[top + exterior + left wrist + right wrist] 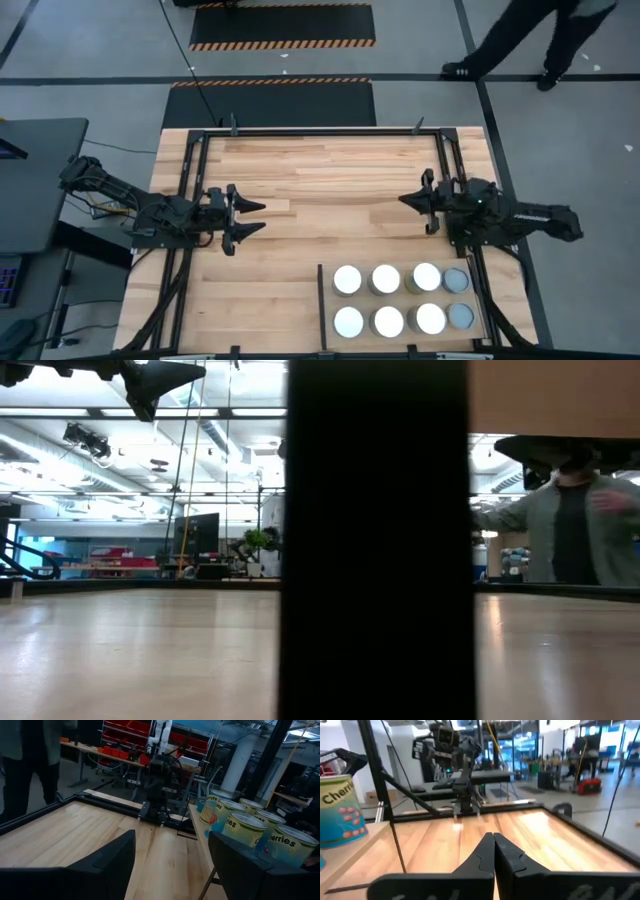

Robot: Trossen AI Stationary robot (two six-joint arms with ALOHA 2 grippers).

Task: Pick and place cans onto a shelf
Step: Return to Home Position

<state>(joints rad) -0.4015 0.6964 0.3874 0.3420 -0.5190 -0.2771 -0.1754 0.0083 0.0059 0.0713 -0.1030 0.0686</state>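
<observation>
Eight cans (387, 279) on shelf (325, 300), labels (240, 827) — wrist-only

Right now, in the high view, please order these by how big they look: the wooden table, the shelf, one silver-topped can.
1. the wooden table
2. the shelf
3. the silver-topped can, clearly the smallest; the other silver-topped ones look alike.
</observation>
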